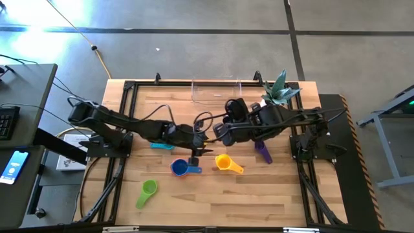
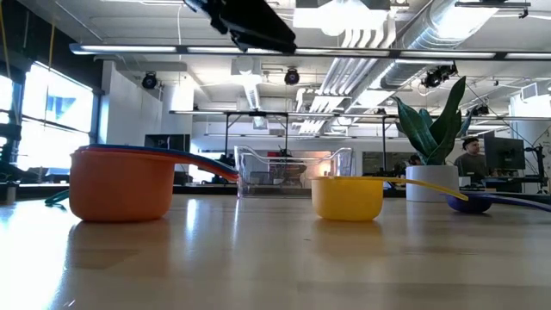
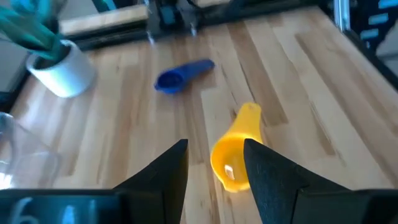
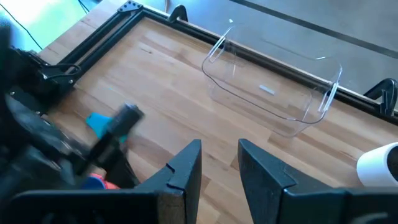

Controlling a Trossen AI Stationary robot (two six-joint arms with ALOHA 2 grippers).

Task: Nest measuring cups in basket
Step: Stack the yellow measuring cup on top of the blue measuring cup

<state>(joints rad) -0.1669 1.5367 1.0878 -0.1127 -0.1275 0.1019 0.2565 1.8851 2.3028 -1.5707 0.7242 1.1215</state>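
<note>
Several measuring cups lie scattered on the table (image 1: pixel 272 207) and none is in the basket (image 1: pixel 217 90) yet, but some are already nested in a stack, so the step in hand looks like a later pick. The left gripper (image 3: pixel 214 163) hangs above the yellow cup (image 3: pixel 235 155) with its fingers apart and empty, the cup's bowl showing between them in its wrist view. To do this well, the gripper should come straight down, close across the rim or on the flat handle rather than the curved wall, and lift without nudging the stacked cups (image 1: pixel 179 168) just beside it, a blue bowl uppermost. Since nesting runs from large to small, the biggest cup probably belongs in the clear basket first. The left arm reaches from the table's left side toward the middle, wrist bent down over the cups. The right gripper (image 4: pixel 219 163) sits near the table's centre, fingers slightly parted with nothing between them, pointed toward the basket at the far edge. A purple cup (image 1: pixel 262 151) lies under the right arm, a green cup (image 1: pixel 147 193) nearer the front, and a teal cup (image 1: pixel 162 146) is partly hidden beneath the left arm. A potted plant (image 1: pixel 279 89) stands beside the basket.
</note>
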